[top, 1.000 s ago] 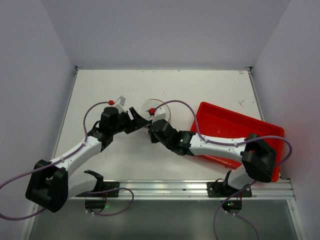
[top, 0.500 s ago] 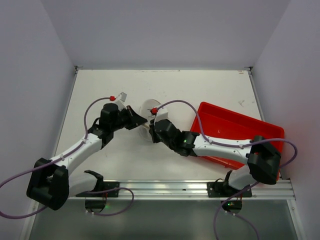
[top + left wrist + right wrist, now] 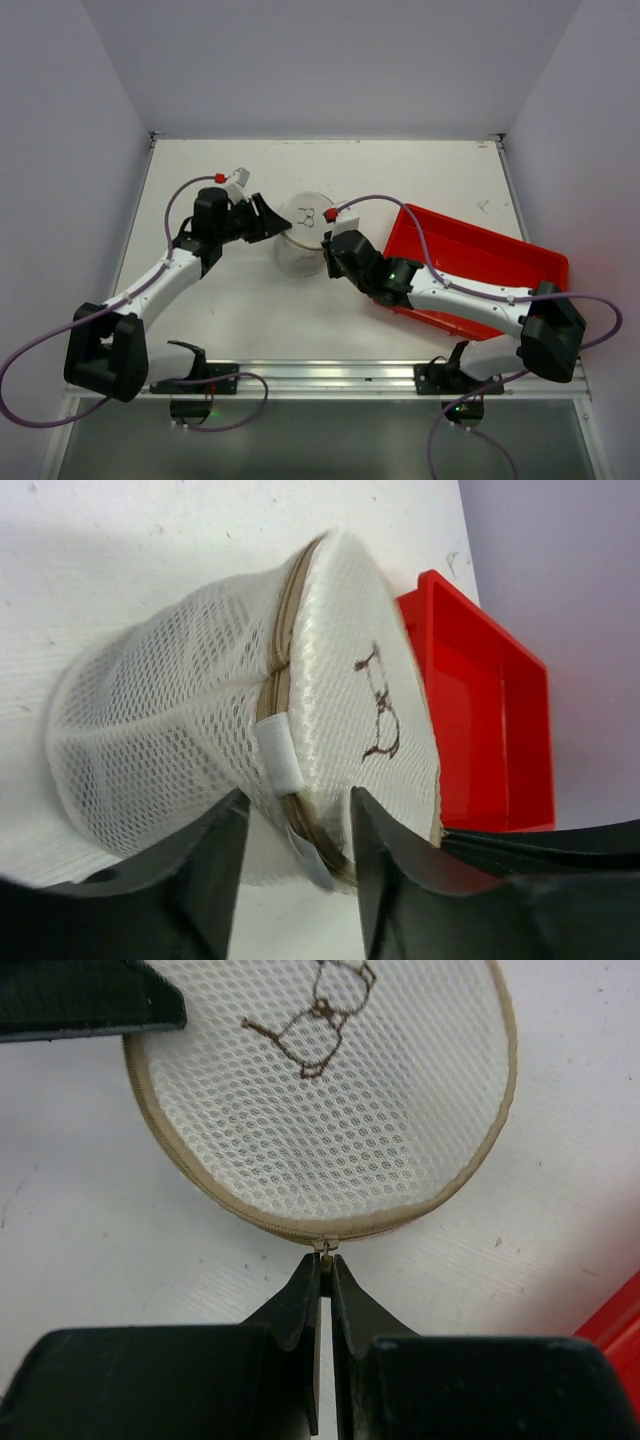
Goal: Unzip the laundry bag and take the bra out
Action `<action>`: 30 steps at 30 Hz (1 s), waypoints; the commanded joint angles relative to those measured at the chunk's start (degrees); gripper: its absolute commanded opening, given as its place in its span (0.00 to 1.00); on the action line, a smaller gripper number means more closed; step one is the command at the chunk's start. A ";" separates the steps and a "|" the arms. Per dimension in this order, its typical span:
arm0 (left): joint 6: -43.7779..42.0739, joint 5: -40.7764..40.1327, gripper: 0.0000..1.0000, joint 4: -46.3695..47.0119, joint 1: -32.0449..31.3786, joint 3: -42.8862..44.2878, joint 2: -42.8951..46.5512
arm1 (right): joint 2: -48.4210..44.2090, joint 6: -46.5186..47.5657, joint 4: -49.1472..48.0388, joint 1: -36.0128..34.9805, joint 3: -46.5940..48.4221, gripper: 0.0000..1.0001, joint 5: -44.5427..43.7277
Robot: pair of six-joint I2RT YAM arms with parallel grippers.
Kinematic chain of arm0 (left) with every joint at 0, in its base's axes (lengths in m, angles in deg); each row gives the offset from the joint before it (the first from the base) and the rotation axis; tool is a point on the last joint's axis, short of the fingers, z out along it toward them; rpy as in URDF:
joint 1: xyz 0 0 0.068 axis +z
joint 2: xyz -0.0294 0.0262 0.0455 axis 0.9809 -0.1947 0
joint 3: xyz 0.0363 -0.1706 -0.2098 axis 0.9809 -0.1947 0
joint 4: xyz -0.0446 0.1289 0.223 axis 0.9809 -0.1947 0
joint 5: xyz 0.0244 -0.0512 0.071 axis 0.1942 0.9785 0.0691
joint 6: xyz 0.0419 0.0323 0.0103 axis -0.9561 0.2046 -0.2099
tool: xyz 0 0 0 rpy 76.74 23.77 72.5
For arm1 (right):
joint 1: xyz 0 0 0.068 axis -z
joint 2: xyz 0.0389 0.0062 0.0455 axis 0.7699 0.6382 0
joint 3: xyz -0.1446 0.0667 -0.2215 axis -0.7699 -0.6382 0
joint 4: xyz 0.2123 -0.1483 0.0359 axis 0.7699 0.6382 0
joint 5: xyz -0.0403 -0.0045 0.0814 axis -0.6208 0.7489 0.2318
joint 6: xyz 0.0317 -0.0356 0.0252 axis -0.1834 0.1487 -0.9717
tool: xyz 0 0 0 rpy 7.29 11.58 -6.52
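From the left: the left gripper (image 3: pixel 272 222) has its jaws spread, straddling the near rim of the laundry bag (image 3: pixel 303 235). We cannot tell whether its pads touch the mesh. The bag stands on the white table (image 3: pixel 420 180) between the two arms, its printed lid tipped toward the overhead camera. We cannot make out the bra through the mesh.

On the bag's right, the right gripper (image 3: pixel 323 1260) has its fingers pressed together on the small metal zipper pull (image 3: pixel 323 1248) at the lid's edge. The red tray (image 3: pixel 480 255) lies further right, apart from the bag.

We judge the step in hand to be unzipping, barely begun, since the zip looks closed on both sides of the pull. The next move calls for drawing the pull around the curved rim while the left jaws steady the bag against turning.
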 commanded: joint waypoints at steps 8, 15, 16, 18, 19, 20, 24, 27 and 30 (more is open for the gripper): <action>5.42 -8.29 0.77 -11.81 1.62 3.60 6.26 | 0.53 -2.14 -1.64 0.01 2.11 0.00 2.57; 10.53 -7.52 0.78 -9.39 1.35 -3.42 10.57 | 4.04 -4.42 -4.99 -1.22 4.91 0.00 3.54; 10.97 -5.60 0.78 -8.34 1.35 -3.95 9.96 | 5.27 -4.60 -5.16 -1.48 5.45 0.00 3.63; 11.93 -3.40 0.77 -5.26 1.35 -5.19 8.99 | 6.50 -4.78 -5.25 -2.28 6.94 0.00 3.72; 12.29 -1.38 0.76 -4.47 1.35 -5.45 7.86 | 7.55 -4.86 -5.34 -2.54 7.29 0.00 3.55; 12.72 -0.58 0.74 -3.41 1.27 -5.80 7.50 | 8.00 -4.86 -5.43 -2.98 7.82 0.00 3.54; 13.43 0.92 0.72 0.63 1.09 -6.42 6.18 | 9.93 -4.86 -5.34 -4.12 10.45 0.00 3.11; 14.31 2.41 0.60 4.33 1.09 -7.48 5.47 | 11.17 -4.51 -4.64 -5.00 11.69 0.00 2.40; 12.65 1.63 0.23 3.89 1.26 -6.16 3.37 | 10.56 -4.16 -4.02 -5.27 11.00 0.00 1.96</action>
